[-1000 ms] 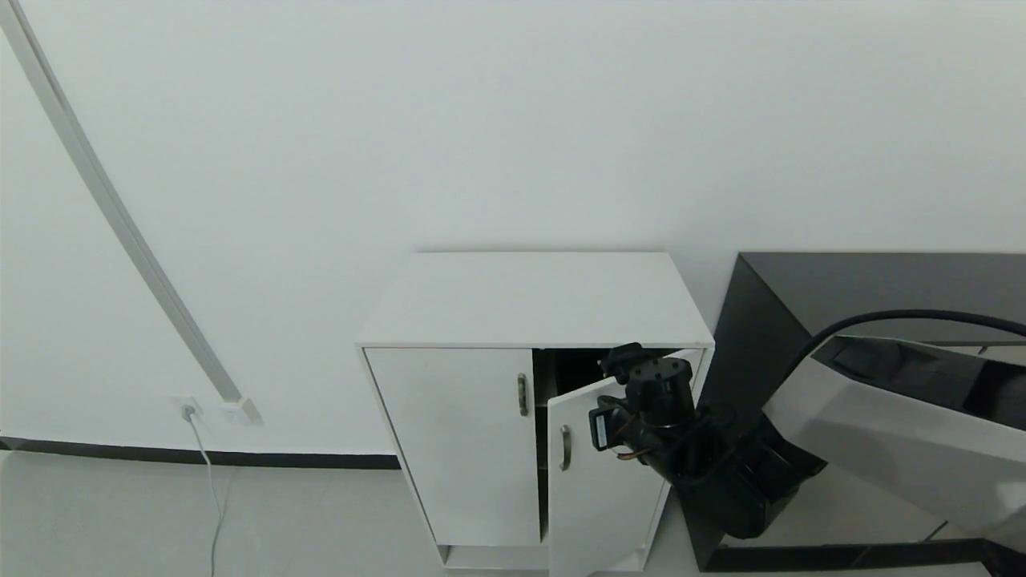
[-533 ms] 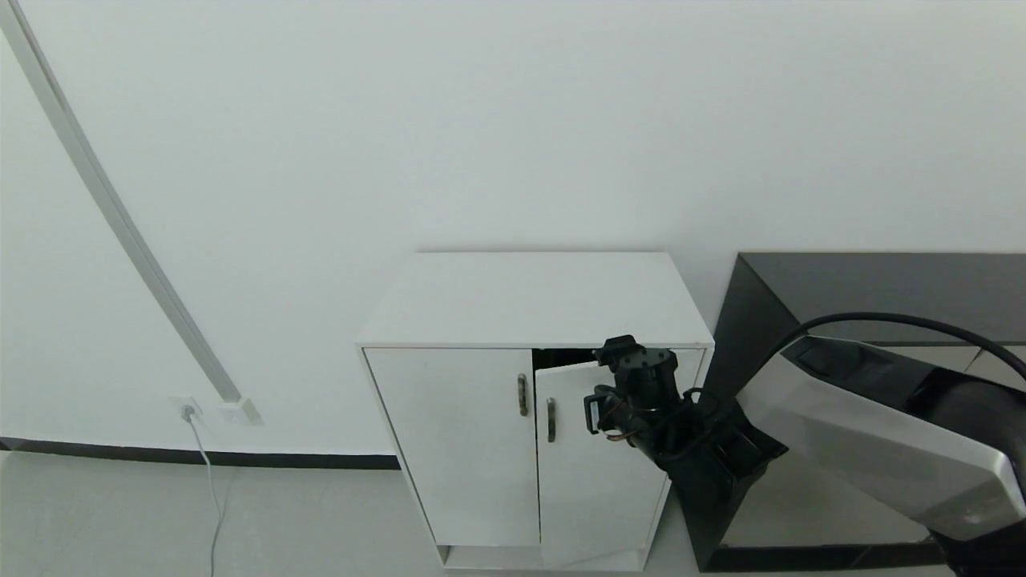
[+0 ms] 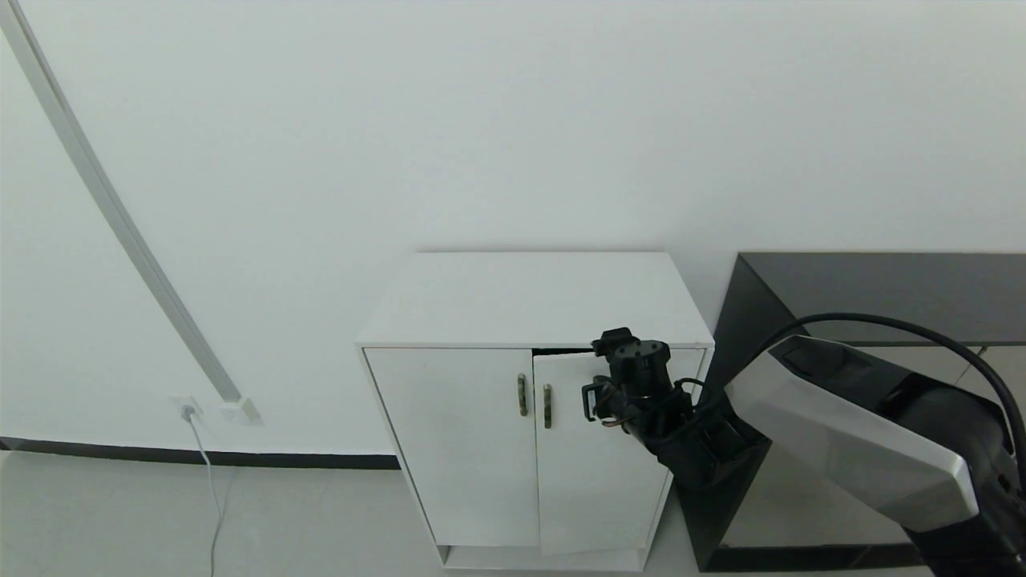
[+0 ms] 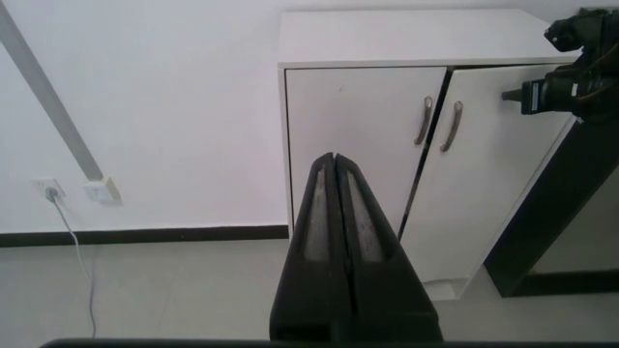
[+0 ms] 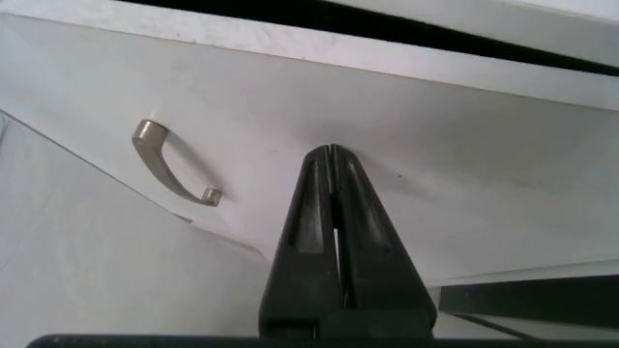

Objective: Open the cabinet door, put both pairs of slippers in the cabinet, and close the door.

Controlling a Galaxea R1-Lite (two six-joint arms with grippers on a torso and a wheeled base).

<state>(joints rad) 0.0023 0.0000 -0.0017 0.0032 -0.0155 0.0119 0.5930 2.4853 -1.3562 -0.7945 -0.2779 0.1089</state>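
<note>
The cabinet (image 3: 533, 296) stands on the floor against the white wall (image 3: 513, 120). Its left door (image 3: 449, 441) sits flush. Its right door (image 3: 597, 481) is a crack ajar, with a thin dark gap along its top edge and its lower corner standing slightly proud of the cabinet's base. The two metal handles meet at the middle: the left door's handle (image 3: 522, 394) and the right door's handle (image 3: 547, 405) are just beside each other.

My right end effector (image 5: 332, 155) has its fingers pressed together with nothing between them. Its tip rests against the outer face of the right door, in the upper part of the panel, between the handle and the hinge side. The arm comes in from the right, across a dark, glossy unit (image 3: 801, 288) that stands just beside the cabinet.

My left end effector (image 4: 334, 159) is also closed and empty. It hangs well in front of the cabinet, above the floor (image 4: 174, 290), pointed at the left door.

A wall socket (image 3: 188, 410) with a cable (image 3: 212, 489) sits low on the wall, well left of the cabinet.
</note>
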